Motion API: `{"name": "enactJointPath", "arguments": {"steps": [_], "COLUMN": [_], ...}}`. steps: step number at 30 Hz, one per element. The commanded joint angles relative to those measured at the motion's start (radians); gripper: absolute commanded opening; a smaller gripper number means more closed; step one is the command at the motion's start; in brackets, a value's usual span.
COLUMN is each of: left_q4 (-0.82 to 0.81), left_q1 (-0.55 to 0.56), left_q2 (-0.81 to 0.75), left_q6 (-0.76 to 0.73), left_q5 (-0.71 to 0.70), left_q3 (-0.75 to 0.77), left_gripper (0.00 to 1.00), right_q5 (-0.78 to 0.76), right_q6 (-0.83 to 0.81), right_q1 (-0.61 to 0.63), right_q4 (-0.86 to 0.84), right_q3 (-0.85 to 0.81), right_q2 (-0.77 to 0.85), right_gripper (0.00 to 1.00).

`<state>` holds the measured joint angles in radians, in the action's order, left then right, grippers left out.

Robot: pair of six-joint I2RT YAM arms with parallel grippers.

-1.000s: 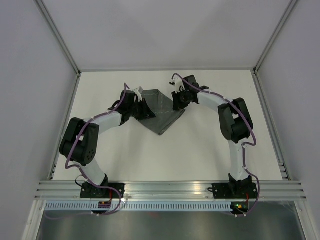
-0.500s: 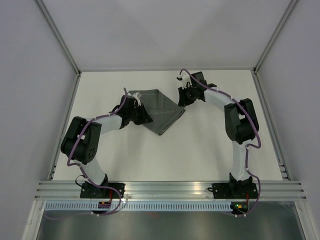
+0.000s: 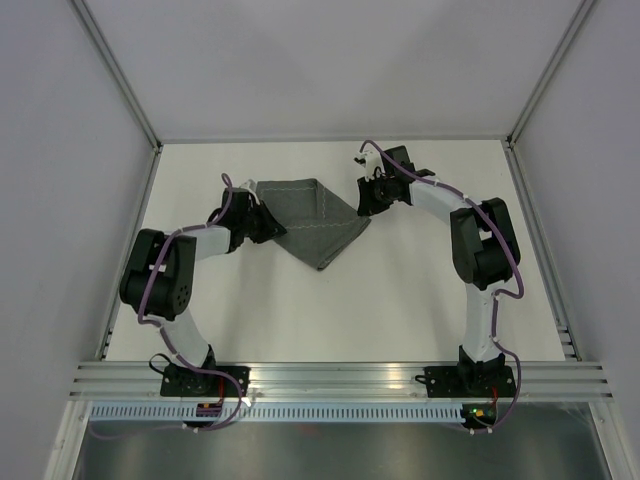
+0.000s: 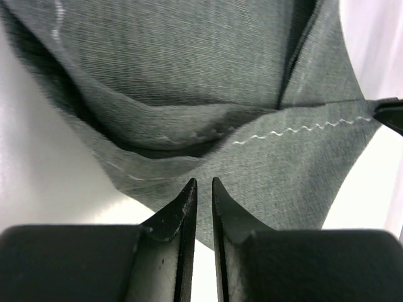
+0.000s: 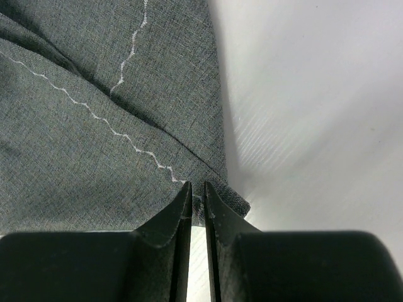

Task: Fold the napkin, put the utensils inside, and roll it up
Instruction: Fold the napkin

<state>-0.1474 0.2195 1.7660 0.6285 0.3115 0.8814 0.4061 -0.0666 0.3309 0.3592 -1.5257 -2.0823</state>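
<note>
Rail [image 3: 340, 375] of ribbed aluminium edges the white counter [image 3: 400, 300], and pale walls [image 3: 320, 70] close it in. Well beyond the rail, nearer the far wall, lies the napkin [image 3: 315, 225]. It is dark grey and folded over itself into a wedge pointing back toward the rail, with pale zigzag stitching along its edges. The left gripper [image 4: 201, 184] covers its left corner and the right gripper [image 5: 195, 187] its right. Both are narrowed to a slit, and whether cloth is caught cannot be told.

Matt, felt-like grey cloth for the napkin [image 3: 318, 218], with pale zigzag thread. Smooth white desk [image 3: 400, 300], faintly glossy. Matt black plastic for the left pincer [image 4: 201, 184] and right pincer [image 5: 195, 186]. Ribbed metal for the rail [image 3: 340, 375] at 6 o'clock.
</note>
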Motion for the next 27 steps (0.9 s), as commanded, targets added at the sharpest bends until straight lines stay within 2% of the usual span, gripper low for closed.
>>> {"name": "enactJointPath", "arguments": {"steps": [1, 27], "left_q4": [-0.04, -0.104], "left_q1": [-0.015, -0.127], "left_q2": [0.018, 0.01], "left_q6": [0.04, 0.119], "left_q5": [-0.021, 0.012], "left_q3": [0.016, -0.047], "left_gripper": [0.2, 0.21], "right_q5": [0.019, 0.023], "right_q6": [0.004, -0.002], "right_q1": [0.0, -0.009], "right_q4": [0.006, 0.001], "right_q3": [0.004, 0.016], "right_q2": [0.041, 0.024], "right_gripper": [0.18, 0.17]}}
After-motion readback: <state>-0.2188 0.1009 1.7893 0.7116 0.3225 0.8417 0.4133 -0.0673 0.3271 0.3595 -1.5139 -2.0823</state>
